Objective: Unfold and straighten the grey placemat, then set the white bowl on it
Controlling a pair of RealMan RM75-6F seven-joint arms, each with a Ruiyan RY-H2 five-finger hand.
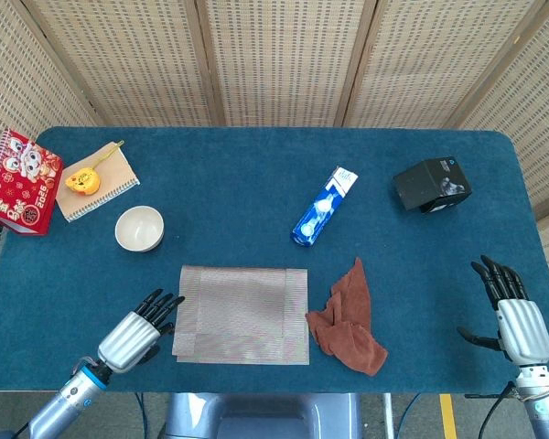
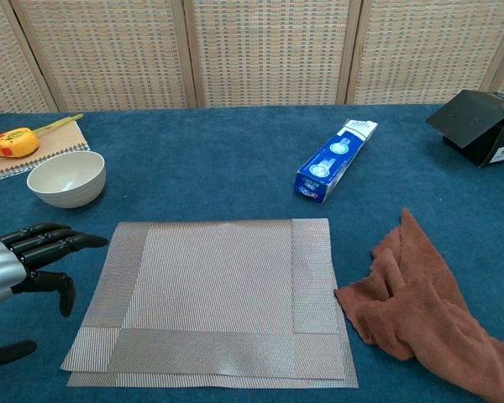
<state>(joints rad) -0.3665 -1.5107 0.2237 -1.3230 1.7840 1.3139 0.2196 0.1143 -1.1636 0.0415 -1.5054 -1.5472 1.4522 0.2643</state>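
The blue felt-covered table (image 1: pixel 256 183) carries the grey woven placemat (image 2: pixel 214 294) near its front edge, lying folded with doubled layers along its near and right borders. It looks thin, light and floppy, so the free layer at the near-left corner seems the place to pinch and peel it open. The round white ceramic bowl (image 2: pixel 66 178) stands upright, well apart behind the mat's left side; rigid and breakable, probably best taken at the rim. The left hand (image 2: pixel 17 260) hovers beside the mat's left edge, fingers spread, empty. The right hand (image 1: pixel 516 320) waits far right, fingers apart, holding nothing.
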